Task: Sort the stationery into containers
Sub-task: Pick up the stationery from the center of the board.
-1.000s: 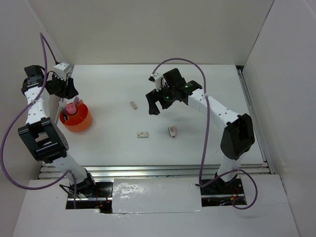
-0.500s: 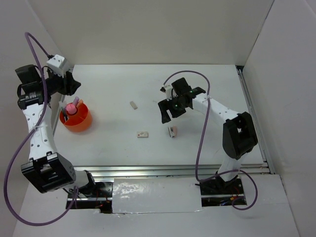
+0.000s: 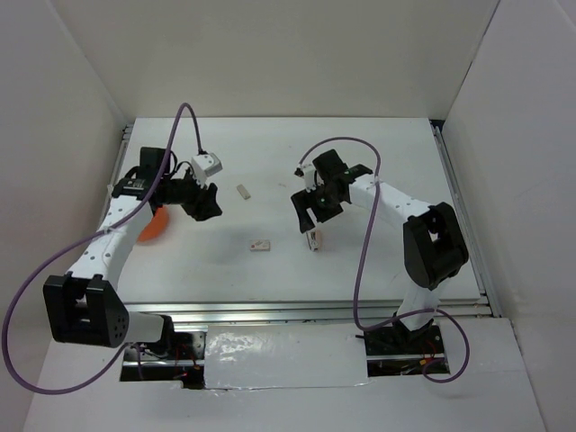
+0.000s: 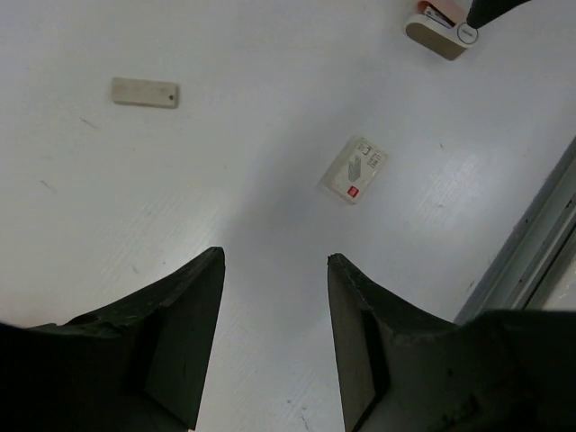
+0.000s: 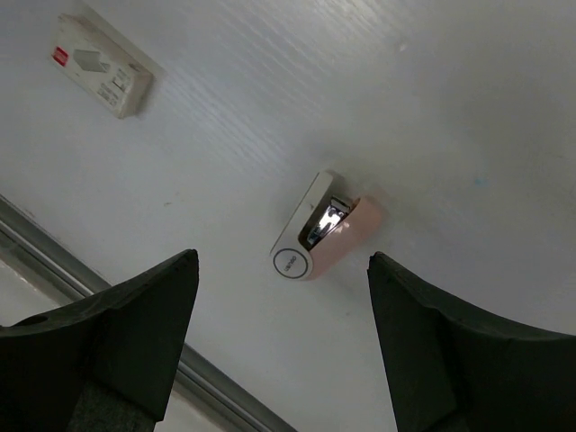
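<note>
A small white and pink stapler (image 3: 314, 239) (image 5: 324, 229) lies on the white table, and my right gripper (image 3: 309, 219) (image 5: 281, 259) hangs open just above it, one finger to each side, not touching. A white box of staples with a red label (image 3: 260, 244) (image 4: 354, 168) (image 5: 101, 65) lies to its left. Farther back lies a beige eraser block (image 3: 243, 191) (image 4: 145, 92). My left gripper (image 3: 204, 205) (image 4: 274, 256) is open and empty over bare table, left of the beige block. The orange container (image 3: 155, 225) is mostly hidden behind the left arm.
A metal rail (image 3: 297, 310) (image 4: 531, 261) (image 5: 54, 261) runs along the table's near edge. White walls close in the left, back and right sides. The stapler (image 4: 438, 25) also shows at the top right of the left wrist view.
My left arm swung from above the orange container out to the right over the table. My right gripper came nearer and lower, to sit over the stapler, its jaws slightly narrower.
</note>
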### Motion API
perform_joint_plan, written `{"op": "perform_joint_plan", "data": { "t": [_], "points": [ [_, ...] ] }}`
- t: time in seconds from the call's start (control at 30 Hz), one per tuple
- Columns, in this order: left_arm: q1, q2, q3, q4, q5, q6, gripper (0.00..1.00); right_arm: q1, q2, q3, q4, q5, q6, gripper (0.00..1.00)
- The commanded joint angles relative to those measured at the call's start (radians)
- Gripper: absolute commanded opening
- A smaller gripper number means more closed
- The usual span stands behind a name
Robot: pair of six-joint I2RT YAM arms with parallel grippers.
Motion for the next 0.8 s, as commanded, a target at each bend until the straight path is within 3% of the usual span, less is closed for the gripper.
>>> {"op": "perform_joint_plan", "data": {
  "t": [0.0, 0.17, 0.33, 0.47, 0.77],
  "points": [
    [-0.034, -0.009, -0.002, 0.059, -0.035, -0.026, 0.62, 0.002, -0.022, -0.04, -0.028, 0.06, 0.007, 0.82],
    [-0.053, -0.024, -0.054, 0.081, -0.027, -0.061, 0.67, 0.001, -0.002, -0.063, -0.035, 0.051, 0.015, 0.85],
    [-0.191, -0.009, -0.159, 0.136, -0.071, -0.053, 0.61, -0.001, -0.013, -0.058, -0.03, 0.043, 0.021, 0.85],
    [-0.316, 0.078, -0.157, 0.174, -0.136, -0.053, 0.61, -0.012, -0.036, -0.064, -0.036, 0.033, 0.019, 0.85],
    [-0.452, 0.315, -0.077, 0.243, -0.289, -0.029, 0.63, -0.049, -0.062, -0.068, -0.042, 0.007, 0.009, 0.86]
  ]
}}
